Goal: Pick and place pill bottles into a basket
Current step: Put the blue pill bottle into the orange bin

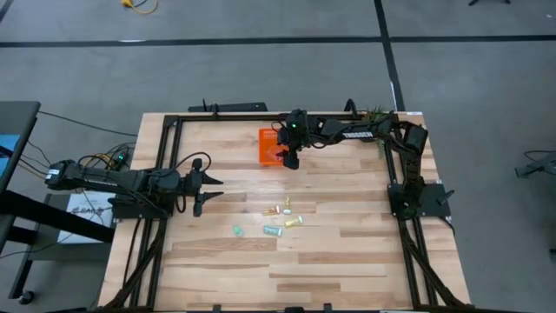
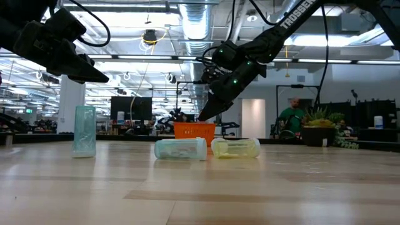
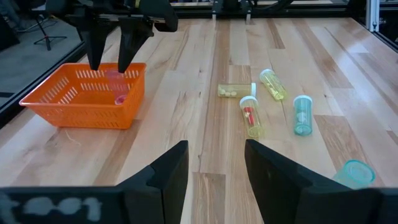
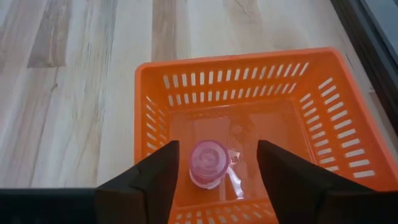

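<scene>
The orange basket stands at the far middle of the table and also shows in the right wrist view. A pinkish-white bottle stands inside it on the basket's floor. My right gripper hangs open over the basket, one finger on either side of that bottle with a gap on each side. Several yellowish and teal bottles lie loose on the table's middle. One teal bottle stands upright. My left gripper is open and empty at the table's left, level, pointing toward the bottles.
A small green plant stands at the far right corner. Black frame rails run along the table's left, far and right sides. Bare wood lies near the front edge. A person shows far behind the table.
</scene>
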Robot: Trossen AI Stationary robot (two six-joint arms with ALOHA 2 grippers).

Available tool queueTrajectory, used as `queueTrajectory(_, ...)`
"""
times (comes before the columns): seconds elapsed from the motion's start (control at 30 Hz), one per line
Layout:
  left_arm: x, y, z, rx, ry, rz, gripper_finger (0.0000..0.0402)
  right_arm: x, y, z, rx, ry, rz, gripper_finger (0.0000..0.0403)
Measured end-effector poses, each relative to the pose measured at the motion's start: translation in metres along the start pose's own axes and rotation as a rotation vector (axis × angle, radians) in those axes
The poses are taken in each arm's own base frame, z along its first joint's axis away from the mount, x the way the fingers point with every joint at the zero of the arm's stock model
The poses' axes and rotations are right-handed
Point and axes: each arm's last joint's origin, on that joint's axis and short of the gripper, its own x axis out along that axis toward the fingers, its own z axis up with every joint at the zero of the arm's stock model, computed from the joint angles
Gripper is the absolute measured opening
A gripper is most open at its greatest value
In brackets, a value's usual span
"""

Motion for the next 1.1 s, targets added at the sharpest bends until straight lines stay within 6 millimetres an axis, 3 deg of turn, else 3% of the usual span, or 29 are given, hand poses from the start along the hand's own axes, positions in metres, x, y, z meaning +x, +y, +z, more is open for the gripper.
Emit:
queueTrajectory(0.23,0.001,0.000,0.000,-0.006,0.003,0.014,0.0149,-0.015,0.000,0.013,-0.012,-0.043,-0.017,0.0227)
queueTrajectory(0.6,0.016,-0.010,-0.006,-0.101,0.106,-0.150,0.0149,-0.054,0.008,0.021,0.004,0.012,0.002,0.0229)
queueTrajectory(0.83,0.028,-0.027,-0.014,-0.116,0.188,-0.265,0.0149,-0.057,0.012,0.013,0.030,0.103,0.033,0.0229)
queueTrajectory(1.1,0.034,-0.036,-0.025,0.055,0.260,-0.284,0.0149,-0.055,0.013,0.010,0.036,0.125,0.044,0.0228)
